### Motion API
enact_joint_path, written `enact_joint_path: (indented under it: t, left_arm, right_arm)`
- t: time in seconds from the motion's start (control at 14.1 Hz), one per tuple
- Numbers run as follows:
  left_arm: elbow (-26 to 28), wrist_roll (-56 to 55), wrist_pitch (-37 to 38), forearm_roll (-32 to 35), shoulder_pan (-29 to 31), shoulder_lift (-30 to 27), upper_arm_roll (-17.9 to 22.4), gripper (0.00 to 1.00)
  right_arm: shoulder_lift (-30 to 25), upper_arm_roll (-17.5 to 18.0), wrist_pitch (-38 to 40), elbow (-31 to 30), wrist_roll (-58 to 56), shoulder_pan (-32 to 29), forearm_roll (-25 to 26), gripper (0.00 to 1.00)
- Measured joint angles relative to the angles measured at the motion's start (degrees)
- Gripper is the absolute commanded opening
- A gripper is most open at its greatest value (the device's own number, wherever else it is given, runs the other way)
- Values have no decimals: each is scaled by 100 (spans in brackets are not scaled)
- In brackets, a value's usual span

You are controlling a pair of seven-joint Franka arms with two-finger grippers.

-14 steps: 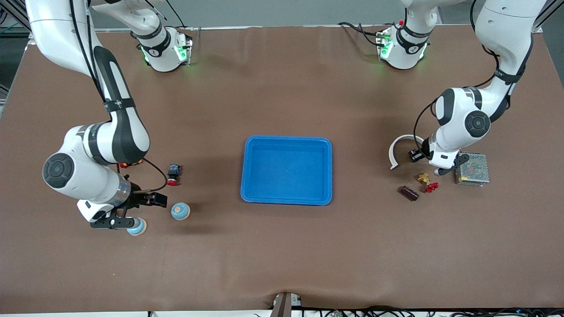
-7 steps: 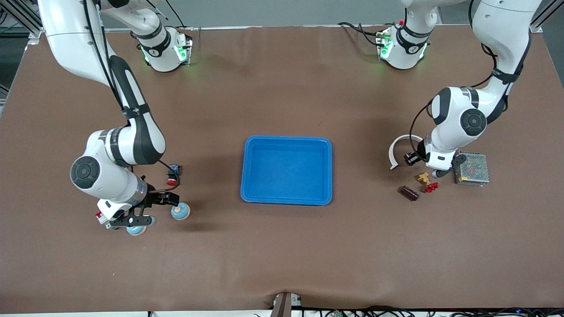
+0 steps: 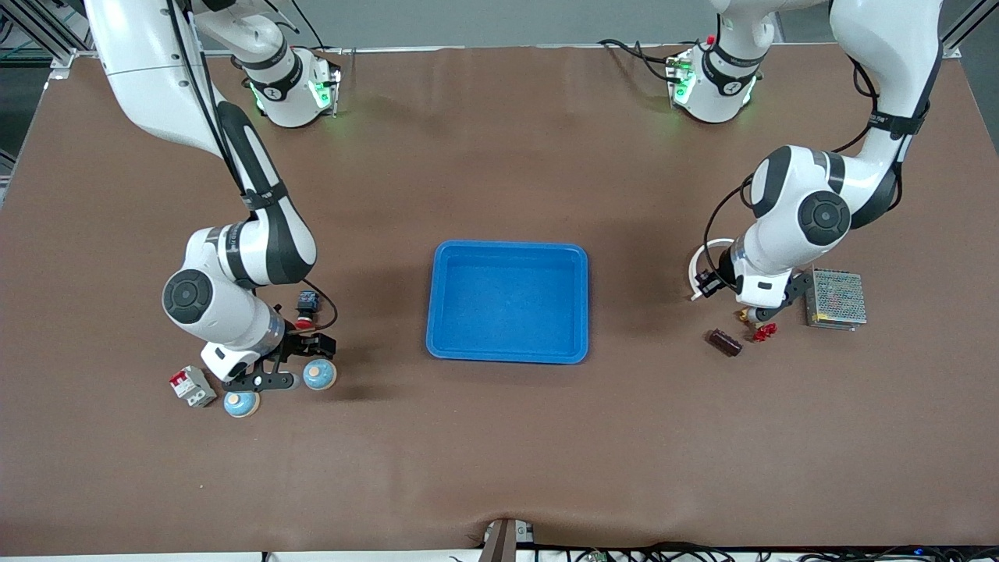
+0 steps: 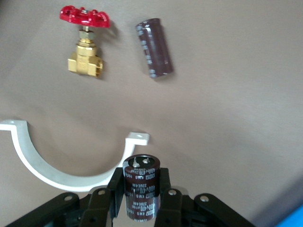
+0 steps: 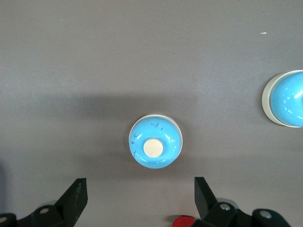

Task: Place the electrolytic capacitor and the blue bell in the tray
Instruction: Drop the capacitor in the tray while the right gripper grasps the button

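Note:
My left gripper (image 4: 140, 178) is shut on a dark brown electrolytic capacitor (image 4: 141, 187), held up over the table close to a white half ring (image 4: 52, 165). A second brown capacitor (image 3: 723, 342) lies on the table toward the front camera. The bright blue tray (image 3: 507, 355) sits mid-table with nothing in it. My right gripper (image 5: 140, 198) stands open over a blue bell (image 5: 155, 142), which lies just ahead of its fingers (image 5: 75, 198). Another blue bell (image 3: 241, 403) sits nearer the front camera, beside the first bell (image 3: 318, 375).
A brass valve with a red handle (image 4: 87, 47) and a grey mesh box (image 3: 837, 299) lie at the left arm's end. A red push button (image 3: 306, 316) and a small red-and-white breaker (image 3: 193, 385) sit close to the bells.
My right arm has swung toward the tray, from the nearer bell to the one beside it, uncovering the breaker. My left arm has shifted slightly toward the tray with the capacitor.

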State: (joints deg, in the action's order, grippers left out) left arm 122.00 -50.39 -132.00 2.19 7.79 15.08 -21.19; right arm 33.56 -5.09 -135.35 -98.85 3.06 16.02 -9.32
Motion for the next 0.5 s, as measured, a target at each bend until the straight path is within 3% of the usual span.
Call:
enact_joint_path:
  t: [0.5]
  left_arm:
    - [-418, -1625, 60, 0, -1142, 130, -171, 0]
  right_arm:
    - [331, -24, -504, -17, 2, 0, 0, 100]
